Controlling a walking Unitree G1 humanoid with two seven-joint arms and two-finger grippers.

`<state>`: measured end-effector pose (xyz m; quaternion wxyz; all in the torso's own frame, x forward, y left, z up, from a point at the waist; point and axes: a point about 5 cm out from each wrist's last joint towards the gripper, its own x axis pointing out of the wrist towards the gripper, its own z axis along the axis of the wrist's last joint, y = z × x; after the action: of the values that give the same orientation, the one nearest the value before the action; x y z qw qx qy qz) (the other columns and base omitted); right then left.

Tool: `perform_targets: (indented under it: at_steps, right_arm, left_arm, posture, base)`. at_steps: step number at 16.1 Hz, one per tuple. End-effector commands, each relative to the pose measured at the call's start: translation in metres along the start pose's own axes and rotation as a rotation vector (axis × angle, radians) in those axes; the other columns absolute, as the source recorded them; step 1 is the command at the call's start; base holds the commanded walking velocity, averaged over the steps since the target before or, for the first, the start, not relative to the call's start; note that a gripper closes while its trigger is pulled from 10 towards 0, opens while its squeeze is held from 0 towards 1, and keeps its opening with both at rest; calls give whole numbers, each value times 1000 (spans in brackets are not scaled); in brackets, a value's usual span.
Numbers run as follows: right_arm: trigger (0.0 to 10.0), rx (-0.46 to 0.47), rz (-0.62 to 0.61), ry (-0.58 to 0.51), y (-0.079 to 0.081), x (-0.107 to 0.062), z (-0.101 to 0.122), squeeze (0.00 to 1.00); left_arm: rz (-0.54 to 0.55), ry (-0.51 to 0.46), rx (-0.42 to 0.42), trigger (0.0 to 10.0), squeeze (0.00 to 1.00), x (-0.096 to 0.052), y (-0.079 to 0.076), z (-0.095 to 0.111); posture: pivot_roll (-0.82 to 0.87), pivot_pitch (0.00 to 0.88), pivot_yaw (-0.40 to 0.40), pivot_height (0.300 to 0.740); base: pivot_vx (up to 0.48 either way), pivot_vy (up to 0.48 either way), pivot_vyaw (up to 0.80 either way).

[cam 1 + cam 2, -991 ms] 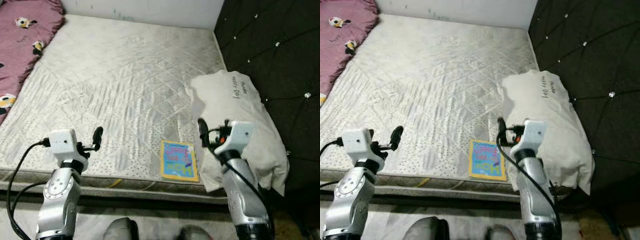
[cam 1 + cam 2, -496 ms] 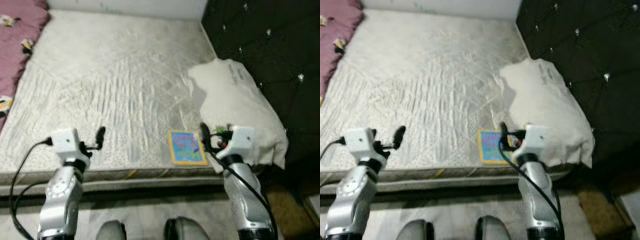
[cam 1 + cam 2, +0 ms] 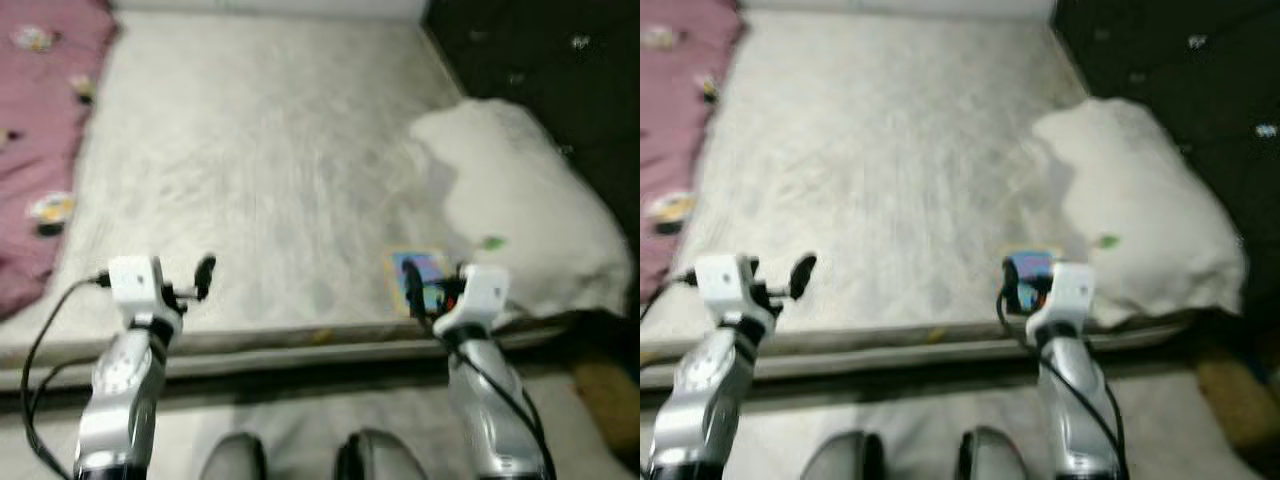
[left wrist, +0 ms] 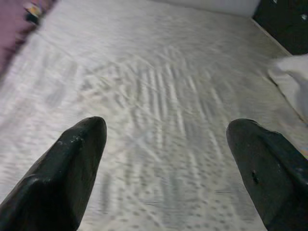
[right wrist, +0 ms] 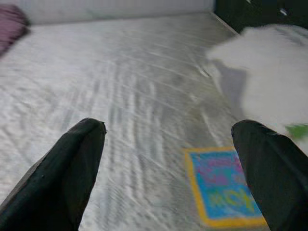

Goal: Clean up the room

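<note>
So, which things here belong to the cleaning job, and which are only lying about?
Job:
- colourful book, flat near the mattress edge
- right tool, open, hovering before the book
- white pillow, beside the dark headboard

Only lying about:
- bare mattress
- pink blanket on the robot's left
- left tool, open, idle

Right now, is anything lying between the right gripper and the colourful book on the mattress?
Nothing visible. The right gripper is open, with only open air between it and the book. The white pillow lies off to the side.
</note>
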<state>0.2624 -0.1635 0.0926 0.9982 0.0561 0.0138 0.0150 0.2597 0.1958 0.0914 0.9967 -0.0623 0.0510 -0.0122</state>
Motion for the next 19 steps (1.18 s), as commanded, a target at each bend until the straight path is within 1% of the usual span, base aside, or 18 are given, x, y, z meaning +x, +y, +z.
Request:
perform_targets:
  at_steps: [1,3,6,9,11,15,19]
  right_arm:
    - [10000,-35,-31,-3,-12,-1,2,0]
    - [10000,-39,-30,-2,-14,0,3,0]
    - [10000,-57,-2,6,-14,7,5,0]
    - [10000,-64,39,24,-7,13,2,0]
    - [10000,-64,43,19,-6,13,2,0]
    - [10000,-57,23,12,-9,9,3,0]
    - [10000,-47,11,6,-9,13,3,0]
  left_arm:
    - [-22,12,-34,10000,0,3,-7,-3]
    - [-28,7,-55,10000,0,3,-10,-3]
    - [-16,-4,-63,10000,0,1,-12,-4]
    - [-5,-13,-68,10000,0,-3,-11,-2]
    - [5,0,-73,10000,0,-5,-9,-5]
    - [2,5,-68,10000,0,-4,-8,-5]
    - [2,14,-54,10000,0,-5,-7,-6]
  posture:
    - [-28,155,-54,740]
    - [-27,150,-64,740]
    - [0,141,-101,740]
    - [23,152,-119,740]
    - [20,154,-114,740]
    - [4,159,-92,740]
    - [16,152,-79,740]
  base:
    - [0,480,0]
    - [0,480,0]
    - [0,480,0]
    - [0,480,-646]
    - [0,480,-700]
    - [0,480,0]
    - [0,480,0]
